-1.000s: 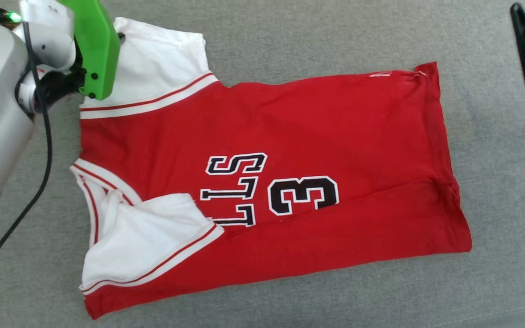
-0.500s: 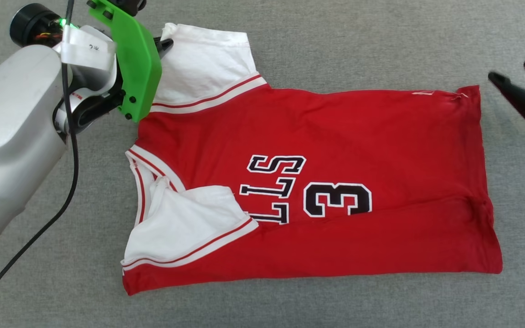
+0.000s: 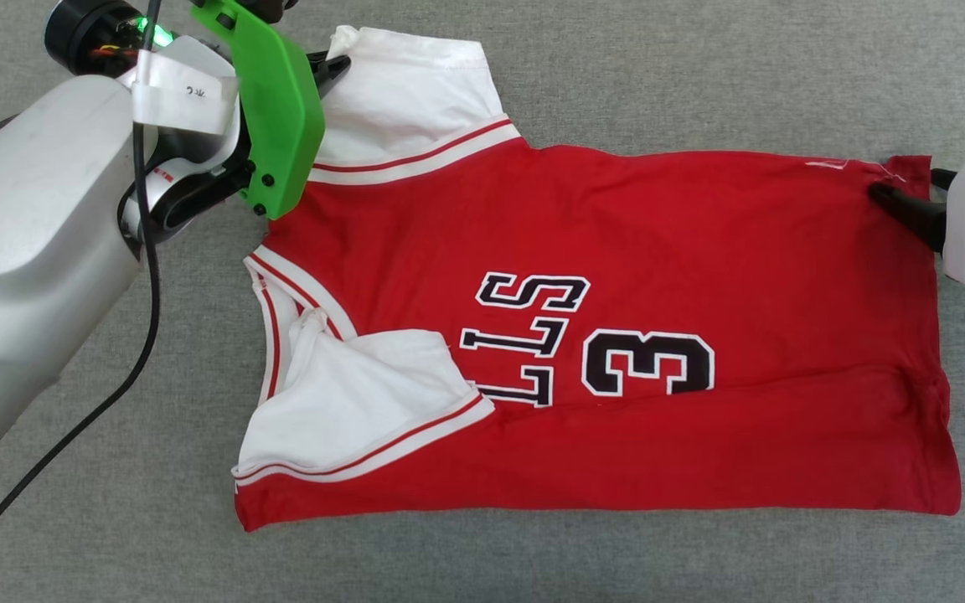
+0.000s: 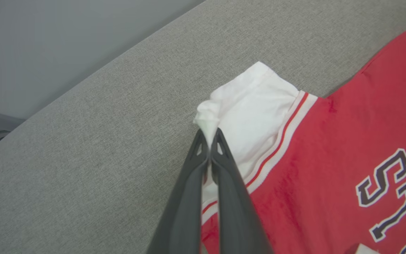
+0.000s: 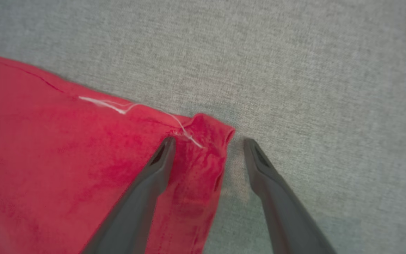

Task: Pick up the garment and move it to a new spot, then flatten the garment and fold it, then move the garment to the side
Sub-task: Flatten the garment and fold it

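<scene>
The shirt (image 3: pixel 616 234) lies flat on the counter (image 3: pixel 616 569), 6 o'clock side apparently folded; my closed left jaws grip the 11 o'clock sleeve (image 4: pixel 245 116), open right jaws straddle the 2 o'clock hem corner (image 5: pixel 206 141), leaving further folding and the side move.

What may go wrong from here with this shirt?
The left jaws pinch only the tip of the white sleeve, so it may slip out when lifted. The right jaws stand open astride the red hem corner; closing may catch just its edge. The shirt could then drag unevenly.
</scene>
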